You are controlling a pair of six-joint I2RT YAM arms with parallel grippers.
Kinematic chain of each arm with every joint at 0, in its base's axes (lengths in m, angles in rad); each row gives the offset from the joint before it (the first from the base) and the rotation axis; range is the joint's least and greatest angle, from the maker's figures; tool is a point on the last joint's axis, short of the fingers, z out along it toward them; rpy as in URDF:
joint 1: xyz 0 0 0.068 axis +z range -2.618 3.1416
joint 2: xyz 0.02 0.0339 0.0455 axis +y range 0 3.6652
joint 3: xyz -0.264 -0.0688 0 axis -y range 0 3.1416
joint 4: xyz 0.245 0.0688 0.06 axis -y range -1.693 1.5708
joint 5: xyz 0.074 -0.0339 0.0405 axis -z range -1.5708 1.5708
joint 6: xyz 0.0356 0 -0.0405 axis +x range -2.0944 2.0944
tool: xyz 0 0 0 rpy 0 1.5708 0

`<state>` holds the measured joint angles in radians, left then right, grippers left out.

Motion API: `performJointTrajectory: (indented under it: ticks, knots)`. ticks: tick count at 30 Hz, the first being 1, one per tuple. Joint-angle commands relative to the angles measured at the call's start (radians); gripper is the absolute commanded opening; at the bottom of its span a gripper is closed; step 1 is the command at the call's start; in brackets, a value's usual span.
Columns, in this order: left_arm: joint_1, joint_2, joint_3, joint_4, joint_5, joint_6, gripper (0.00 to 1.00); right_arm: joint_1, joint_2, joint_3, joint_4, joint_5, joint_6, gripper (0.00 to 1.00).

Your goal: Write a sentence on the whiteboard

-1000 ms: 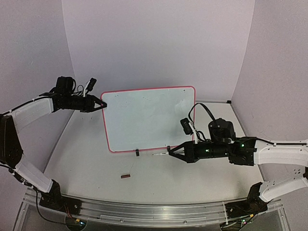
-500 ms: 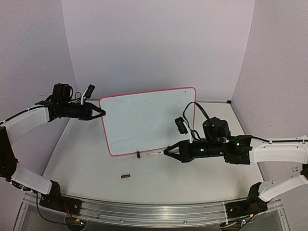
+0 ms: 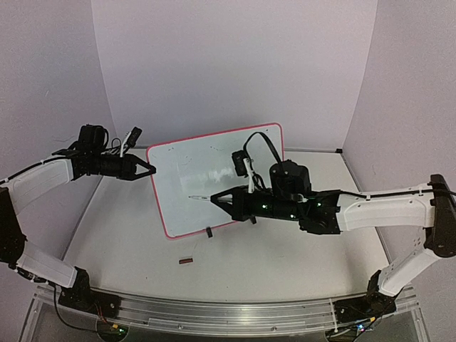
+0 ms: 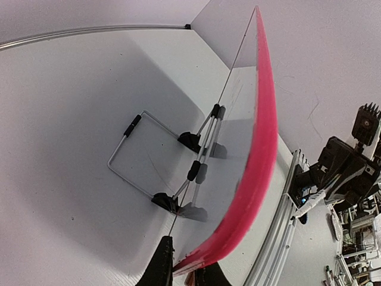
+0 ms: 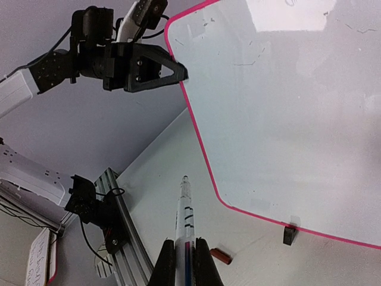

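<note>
The whiteboard (image 3: 214, 178), glossy white with a thin red rim, stands tilted on the table. My left gripper (image 3: 151, 172) is shut on its upper left corner; in the left wrist view the red rim (image 4: 250, 179) runs down between the gripper's tips (image 4: 183, 262). My right gripper (image 3: 217, 199) is shut on a white marker (image 3: 201, 197), whose tip is over the board's lower left face. In the right wrist view the marker (image 5: 185, 217) points past the board's corner (image 5: 286, 107), held in the right gripper (image 5: 184, 253). Only faint thin marks (image 5: 247, 61) show; no readable sentence.
A small red cap (image 3: 186, 261) lies on the table in front of the board and shows in the right wrist view (image 5: 219, 256). A black clip foot (image 5: 290, 233) sits on the board's lower rim. A wire stand (image 4: 149, 161) props the board from behind. Walls enclose the table.
My right gripper has moved left and up with the marker, from in front of the board to over its face. The board has swung and tilted. My left gripper stayed at the board's corner.
</note>
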<state>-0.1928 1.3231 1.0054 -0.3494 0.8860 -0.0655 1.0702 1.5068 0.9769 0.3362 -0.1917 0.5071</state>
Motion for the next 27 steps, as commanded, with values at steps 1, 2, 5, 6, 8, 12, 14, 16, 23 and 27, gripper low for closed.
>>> performJointTrajectory:
  ticks: [1,2,5,6,8,12,14,16,23,27]
  knots:
    - [-0.010,-0.005,0.009,-0.028,0.001,0.048,0.09,0.004,0.080,0.130,0.067,0.056,-0.032,0.00]
    - [-0.010,-0.007,0.007,-0.029,-0.002,0.055,0.09,0.004,0.098,0.149,0.065,0.060,-0.032,0.00]
    - [-0.011,-0.011,0.003,-0.033,-0.009,0.080,0.03,0.002,0.144,0.217,0.059,0.045,-0.043,0.00]
    - [-0.012,-0.014,0.001,-0.033,-0.011,0.092,0.01,0.002,0.162,0.241,0.056,0.037,-0.048,0.00]
    - [-0.013,-0.019,-0.002,-0.036,-0.013,0.112,0.00,0.002,0.195,0.284,0.052,0.025,-0.056,0.00]
    - [-0.018,-0.038,-0.010,-0.042,-0.017,0.147,0.00,-0.005,0.239,0.347,0.047,0.014,-0.059,0.00]
    - [-0.021,-0.053,-0.018,-0.044,-0.025,0.170,0.00,-0.013,0.264,0.376,0.046,0.003,-0.051,0.00]
    - [-0.031,-0.067,-0.029,-0.046,-0.036,0.195,0.00,-0.018,0.283,0.402,0.047,-0.008,-0.049,0.00]
    - [-0.057,-0.095,-0.046,-0.061,-0.081,0.251,0.00,-0.026,0.316,0.451,0.058,-0.034,-0.052,0.00]
    - [-0.071,-0.095,-0.045,-0.076,-0.111,0.272,0.00,-0.035,0.332,0.473,0.061,-0.042,-0.051,0.00]
